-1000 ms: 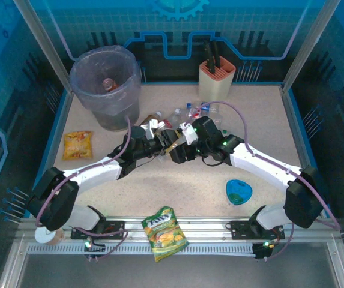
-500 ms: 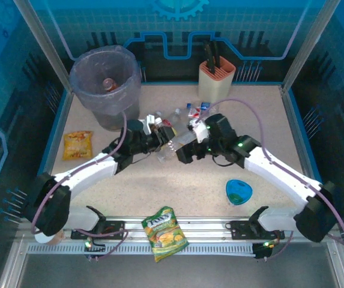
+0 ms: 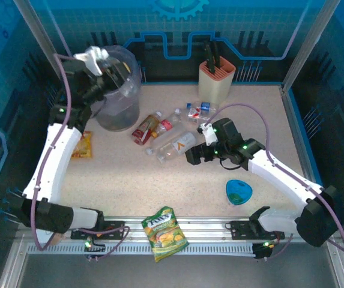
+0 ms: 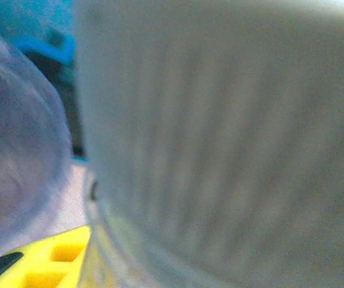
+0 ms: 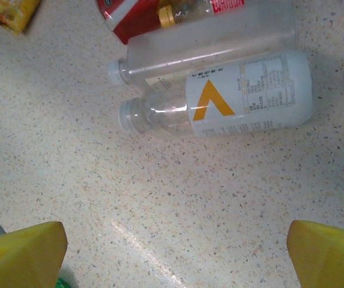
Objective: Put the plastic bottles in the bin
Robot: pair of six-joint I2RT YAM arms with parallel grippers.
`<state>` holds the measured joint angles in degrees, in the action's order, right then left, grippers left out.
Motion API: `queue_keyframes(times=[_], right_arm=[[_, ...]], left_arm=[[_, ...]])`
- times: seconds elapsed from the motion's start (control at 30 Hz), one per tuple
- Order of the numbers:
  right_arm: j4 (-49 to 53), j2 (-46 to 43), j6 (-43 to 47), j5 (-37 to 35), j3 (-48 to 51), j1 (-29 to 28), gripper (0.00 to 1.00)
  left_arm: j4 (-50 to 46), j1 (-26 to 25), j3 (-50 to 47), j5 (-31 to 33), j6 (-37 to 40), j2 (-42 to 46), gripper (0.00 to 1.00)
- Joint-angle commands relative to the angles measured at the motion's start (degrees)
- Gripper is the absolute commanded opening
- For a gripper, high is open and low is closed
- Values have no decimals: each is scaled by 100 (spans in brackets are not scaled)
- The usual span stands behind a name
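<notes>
My left gripper (image 3: 102, 65) is raised over the near rim of the grey bag-lined bin (image 3: 116, 96), shut on a clear ribbed plastic bottle (image 4: 220, 138) that looms close in the left wrist view. One yellow finger (image 4: 45, 264) shows beside it, and the bin's bag (image 4: 15, 150) lies to the left. On the table lie more bottles: a white-labelled one (image 3: 175, 146) (image 5: 244, 99), a clear one (image 5: 208, 42), a red-labelled one (image 3: 146, 127) and small ones (image 3: 196, 110). My right gripper (image 3: 194, 155) hovers open just short of the white-labelled bottle, with nothing between its fingers (image 5: 21, 249).
A peach knife holder (image 3: 217, 77) stands at the back. A blue bowl (image 3: 239, 191) sits by the right arm. A yellow snack bag (image 3: 83, 144) lies under the left arm, and a green one (image 3: 164, 231) hangs over the front rail.
The left arm has swung from the bottle pile up and left to the bin's rim, carrying a clear bottle. The right gripper has drawn back a little from the bottles.
</notes>
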<state>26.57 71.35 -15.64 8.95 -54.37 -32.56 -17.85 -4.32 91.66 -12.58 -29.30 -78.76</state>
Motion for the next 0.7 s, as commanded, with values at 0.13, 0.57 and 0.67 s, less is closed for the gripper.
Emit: queue_keyframes(times=[0.13,0.57,0.67], right_arm=[[-2,189,99,-13,15,30,95],[303,168,287,-142,262,12,95],[153,157,164,-236,363,51,95]], left_arm=[[-1276,849,1709,663,953,-1535,46],[-2700,1074,4177,1539,2268,-4084,49],[-2942,1082,4386,1534,2377,-4400,57]])
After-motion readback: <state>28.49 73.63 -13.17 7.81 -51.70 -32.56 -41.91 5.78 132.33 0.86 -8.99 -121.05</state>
